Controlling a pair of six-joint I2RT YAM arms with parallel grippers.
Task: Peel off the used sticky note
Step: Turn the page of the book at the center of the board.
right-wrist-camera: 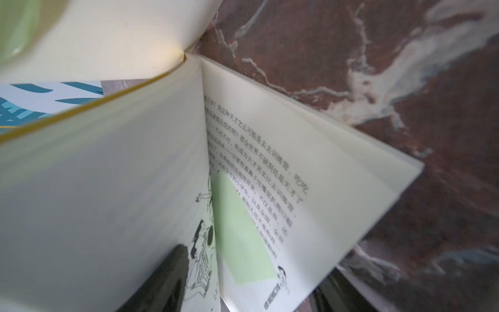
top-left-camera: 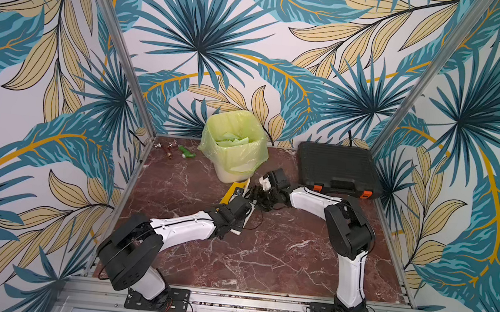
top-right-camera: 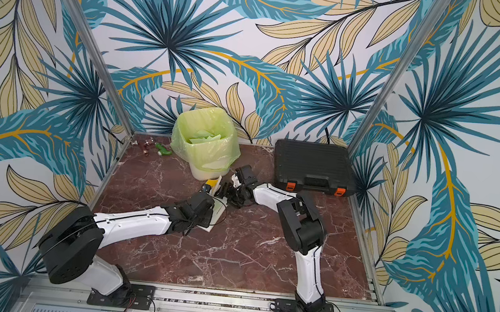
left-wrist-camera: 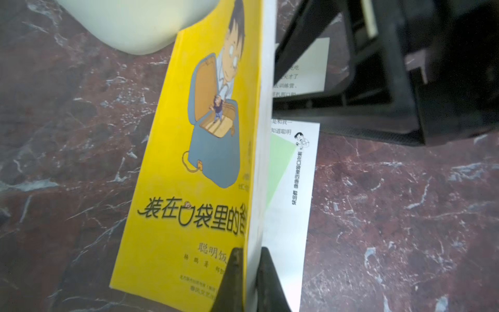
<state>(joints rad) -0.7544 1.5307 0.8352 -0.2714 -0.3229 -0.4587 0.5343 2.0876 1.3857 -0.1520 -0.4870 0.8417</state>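
Firmly, the left gripper (left-wrist-camera: 251,272) pinches the raised half of the book (left-wrist-camera: 194,162), its fingers closed on the yellow cover and the pages behind it, holding them steeply up off the marble table (left-wrist-camera: 67,135). Over the flat half, the right gripper (top-left-camera: 258,194) hangs with fingers spread wide, gripping nothing. Between them, the green sticky note (right-wrist-camera: 240,235) lies stuck to the open page beside the gutter. Just behind the book stands the lined bin (top-left-camera: 233,148).

Matt paper note (right-wrist-camera: 237,237) (glossy bk cover (left-wrist-camera: 167,229))
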